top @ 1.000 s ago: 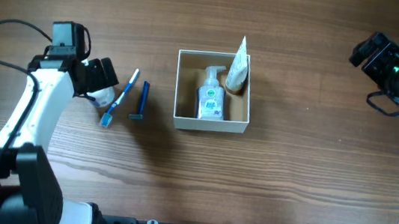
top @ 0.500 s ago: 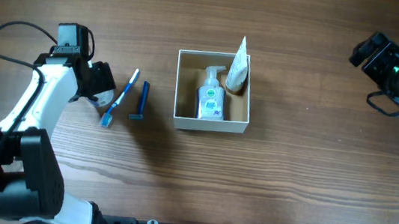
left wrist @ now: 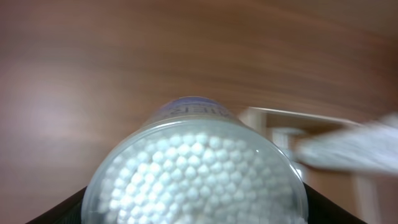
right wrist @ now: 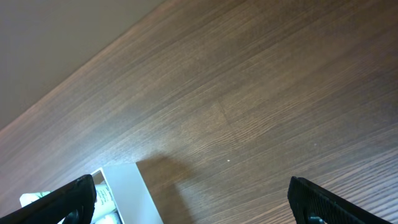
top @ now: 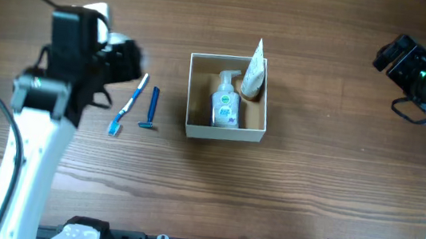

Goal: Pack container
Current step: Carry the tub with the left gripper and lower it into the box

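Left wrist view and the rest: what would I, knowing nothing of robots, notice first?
A clear tub of cotton swabs fills the left wrist view, gripped in the left end effector. At the middle of the table sits a white box holding a pump bottle and a leaning tube; a toothbrush and razor lie left of it.

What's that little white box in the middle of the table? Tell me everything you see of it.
A small square cardboard box, white outside, tan inside, open on top. It sits flat on the wooden table. Inside are a pump bottle and a white tube that leans out over its far right corner. Nothing else touches it.
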